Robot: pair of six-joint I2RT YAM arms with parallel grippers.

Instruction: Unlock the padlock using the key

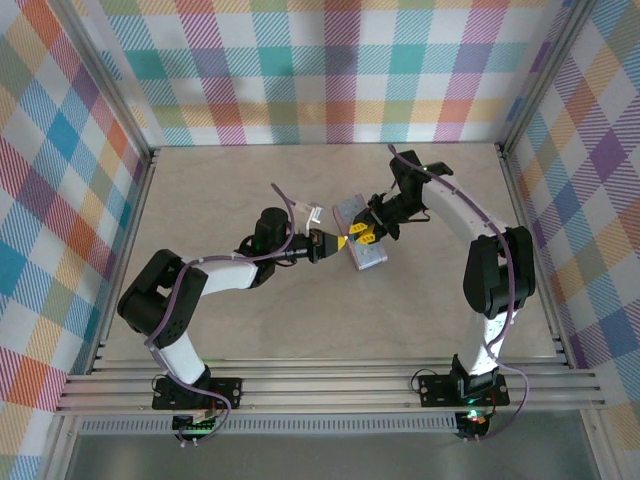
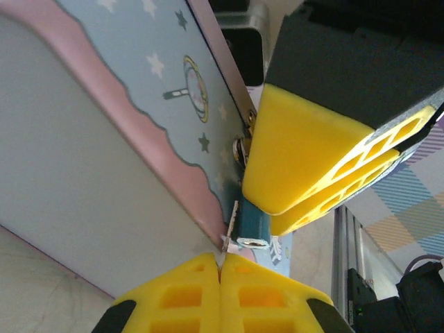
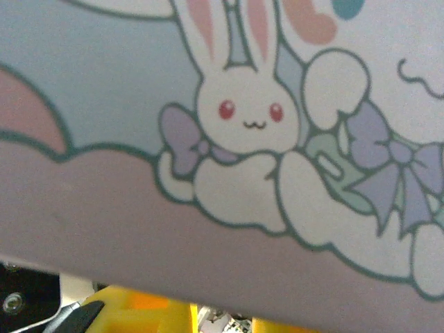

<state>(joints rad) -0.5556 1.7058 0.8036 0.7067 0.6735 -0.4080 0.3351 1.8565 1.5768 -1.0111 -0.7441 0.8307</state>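
Observation:
The padlock (image 2: 254, 223), a small teal-blue block with a silver keyhole ring facing my left wrist camera, hangs at the edge of the pale-blue cartoon tin (image 2: 104, 132). My right gripper (image 1: 361, 233) is clamped on it with its yellow fingers (image 2: 305, 156). My left gripper (image 2: 220, 261) is shut on the key (image 2: 234, 223), a thin toothed sliver. The key's blade lies along the padlock's left side, beside the keyhole. From above, both grippers meet at the tin (image 1: 368, 258), with my left gripper (image 1: 338, 243) on its left. The right wrist view has the tin's rabbit print (image 3: 243, 118) above my right gripper (image 3: 222, 322).
The tin lies mid-table on the pale wooden top (image 1: 220, 180). Aluminium rails (image 1: 330, 385) run along the near edge and posts (image 1: 515, 200) stand at the sides. Plaid walls (image 1: 330, 70) enclose the cell. A small white piece (image 1: 312, 213) on my left wrist shows just left of the tin.

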